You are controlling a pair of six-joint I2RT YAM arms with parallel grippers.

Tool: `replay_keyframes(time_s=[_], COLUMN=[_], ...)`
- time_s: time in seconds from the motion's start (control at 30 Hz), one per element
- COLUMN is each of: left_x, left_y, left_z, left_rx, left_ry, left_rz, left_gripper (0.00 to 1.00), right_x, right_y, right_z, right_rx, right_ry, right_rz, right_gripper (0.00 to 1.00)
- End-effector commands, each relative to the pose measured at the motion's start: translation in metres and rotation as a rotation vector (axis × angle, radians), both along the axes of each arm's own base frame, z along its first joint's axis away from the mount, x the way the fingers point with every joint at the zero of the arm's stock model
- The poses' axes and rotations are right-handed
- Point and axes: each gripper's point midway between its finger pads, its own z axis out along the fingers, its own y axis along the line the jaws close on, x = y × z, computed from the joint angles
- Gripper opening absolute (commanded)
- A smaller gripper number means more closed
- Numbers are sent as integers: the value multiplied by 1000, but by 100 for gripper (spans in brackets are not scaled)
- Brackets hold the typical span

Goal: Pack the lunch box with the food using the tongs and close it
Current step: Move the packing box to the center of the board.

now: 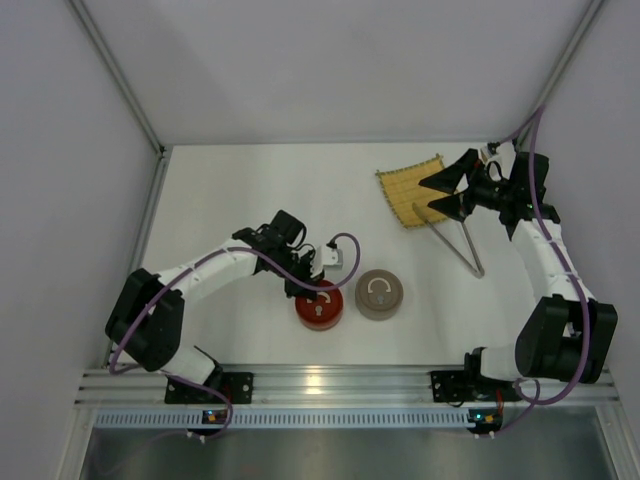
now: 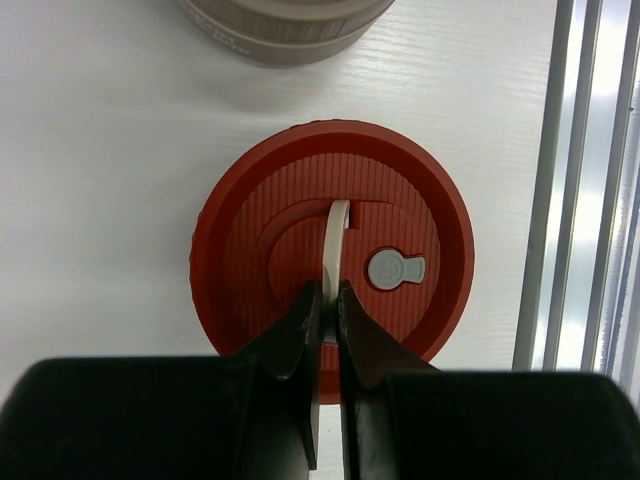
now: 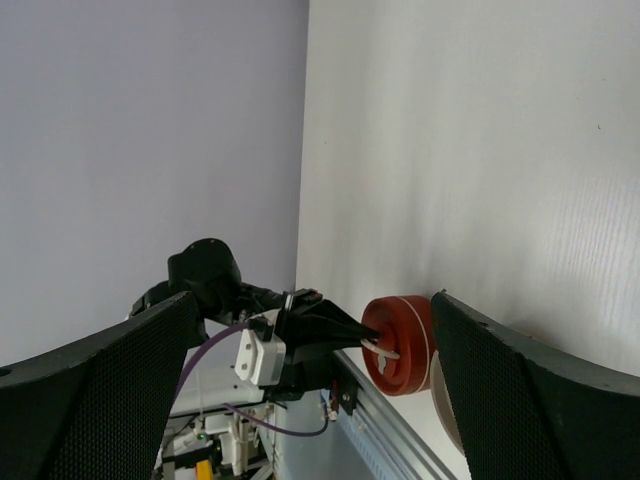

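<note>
Where pale walls (image 1: 350,60) enclose it, the white table (image 1: 250,190) bears the tongs (image 1: 450,242).

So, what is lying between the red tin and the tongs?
The grey-brown tin stands there, close beside the red tin; from it to the tongs the table is bare. The top view shows this.

I see two tins side by side beyond my arm bases: the left tin (image 1: 319,305) just beside the right tin (image 1: 380,294). Far right lies the mat (image 1: 413,190) — the tongs (image 1: 447,239) just nearer me.
</note>
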Motion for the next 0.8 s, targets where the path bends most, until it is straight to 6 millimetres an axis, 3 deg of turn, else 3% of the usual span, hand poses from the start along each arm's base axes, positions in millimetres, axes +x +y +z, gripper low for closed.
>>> replay_keyframes(time_s=[0.0, 0.27, 0.43, 0.77], left_x=[26, 33, 31, 42], left_y=[18, 18, 17, 14], left_z=[-17, -21, -21, -4], left_rx=[94, 109, 106, 91], left_ry=[-67, -67, -50, -89], left_rz=[47, 56, 67, 112], left_gripper=[0, 0, 21, 31], right_x=[-6, -5, -5, -6], right_y=[-2, -3, -2, -2], right_z=[8, 9, 8, 8], right_rx=[-11, -13, -10, -8], right_ry=[-32, -34, -29, -33], right_rz=[3, 5, 8, 11], right_gripper=[99, 99, 99, 100])
